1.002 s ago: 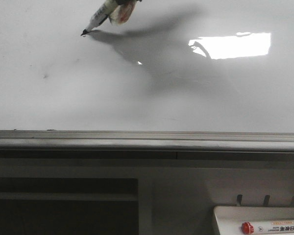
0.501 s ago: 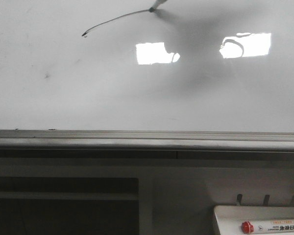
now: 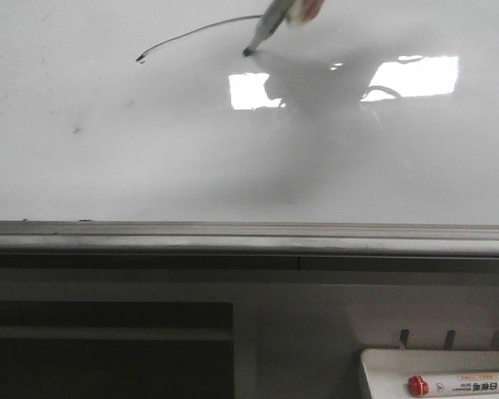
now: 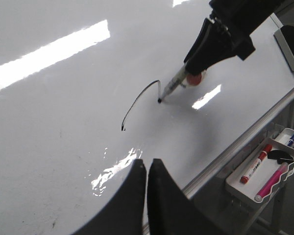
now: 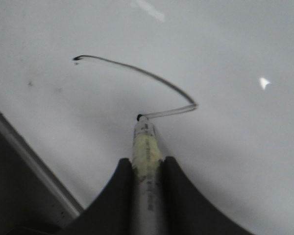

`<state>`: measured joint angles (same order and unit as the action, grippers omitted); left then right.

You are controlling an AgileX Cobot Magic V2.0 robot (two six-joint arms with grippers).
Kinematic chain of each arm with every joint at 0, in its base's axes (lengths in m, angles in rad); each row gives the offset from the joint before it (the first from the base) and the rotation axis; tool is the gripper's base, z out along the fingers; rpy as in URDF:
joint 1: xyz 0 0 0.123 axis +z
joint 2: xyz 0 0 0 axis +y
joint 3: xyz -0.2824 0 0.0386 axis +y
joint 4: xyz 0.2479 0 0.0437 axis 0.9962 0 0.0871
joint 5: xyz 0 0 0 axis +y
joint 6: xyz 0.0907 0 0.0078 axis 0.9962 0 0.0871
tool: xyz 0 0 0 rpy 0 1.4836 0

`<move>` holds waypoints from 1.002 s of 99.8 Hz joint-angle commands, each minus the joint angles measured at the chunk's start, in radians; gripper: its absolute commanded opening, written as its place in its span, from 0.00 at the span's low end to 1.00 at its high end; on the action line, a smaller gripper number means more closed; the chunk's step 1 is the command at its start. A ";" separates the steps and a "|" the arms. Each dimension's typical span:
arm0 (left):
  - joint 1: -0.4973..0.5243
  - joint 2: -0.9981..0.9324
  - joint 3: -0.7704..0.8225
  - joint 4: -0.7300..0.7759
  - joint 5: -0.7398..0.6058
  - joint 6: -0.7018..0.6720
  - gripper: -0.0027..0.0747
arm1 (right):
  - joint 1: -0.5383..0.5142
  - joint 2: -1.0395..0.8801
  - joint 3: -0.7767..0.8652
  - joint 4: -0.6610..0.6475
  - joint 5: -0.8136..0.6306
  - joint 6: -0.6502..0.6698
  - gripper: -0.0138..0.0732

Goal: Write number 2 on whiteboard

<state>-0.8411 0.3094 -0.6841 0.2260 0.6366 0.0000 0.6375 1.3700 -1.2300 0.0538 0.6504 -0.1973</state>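
The whiteboard [image 3: 150, 150] fills the front view, glossy white with a grey metal lower edge [image 3: 249, 233]. On it is the number 2's curved top stroke [image 3: 195, 33], a thin black arc, with a short stroke turning back at its right end. It also shows in the left wrist view [image 4: 137, 100] and in the right wrist view [image 5: 137, 71]. My right gripper [image 5: 147, 164] is shut on a black marker [image 5: 146, 142], its tip touching the board [image 3: 247, 52]. My left gripper [image 4: 147, 164] is shut and empty, hovering over the board's lower part.
A white tray [image 3: 437, 378] with a red-capped marker [image 3: 461, 384] hangs below the board at the right; in the left wrist view the tray [image 4: 235, 183] holds red and pink markers. A board eraser [image 4: 291, 46] lies at the board's far side. Small dark smudges [image 3: 76, 129] mark the board.
The marker tip drew the arc from left to upper right, then came back down and left to below the arc's right end. The right gripper has re-entered the front view's top edge.
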 commanded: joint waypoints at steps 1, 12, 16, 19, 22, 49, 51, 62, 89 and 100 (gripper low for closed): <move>-0.008 0.011 -0.022 -0.007 -0.076 -0.012 0.01 | 0.026 0.045 -0.011 -0.059 -0.010 0.045 0.09; -0.008 0.011 -0.022 -0.007 -0.076 -0.012 0.01 | 0.062 0.104 -0.011 -0.059 -0.041 0.082 0.09; -0.008 0.011 -0.022 -0.007 -0.076 -0.012 0.01 | 0.069 0.123 -0.011 -0.059 -0.055 0.088 0.09; -0.008 0.011 -0.022 -0.007 -0.076 -0.012 0.01 | 0.075 0.134 -0.011 -0.059 -0.064 0.090 0.09; -0.008 0.011 -0.022 -0.007 -0.076 -0.012 0.01 | 0.078 0.144 -0.011 -0.061 -0.072 0.095 0.09; -0.008 0.011 -0.022 -0.007 -0.076 -0.012 0.01 | 0.071 0.161 -0.013 -0.063 -0.080 0.114 0.09; -0.008 0.011 -0.022 -0.007 -0.076 -0.012 0.01 | 0.070 0.156 -0.013 -0.063 -0.080 0.114 0.09; -0.008 0.011 -0.022 -0.007 -0.076 -0.012 0.01 | 0.045 0.134 -0.013 -0.067 -0.066 0.132 0.09; -0.008 0.011 -0.022 -0.007 -0.076 -0.012 0.01 | -0.064 0.052 -0.011 -0.117 0.019 0.197 0.09; -0.008 0.011 -0.022 -0.007 -0.076 -0.012 0.01 | -0.098 0.010 -0.011 -0.237 0.078 0.278 0.09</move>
<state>-0.8411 0.3094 -0.6841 0.2196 0.6349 0.0000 0.6048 1.4096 -1.2311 0.1320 0.7659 0.0119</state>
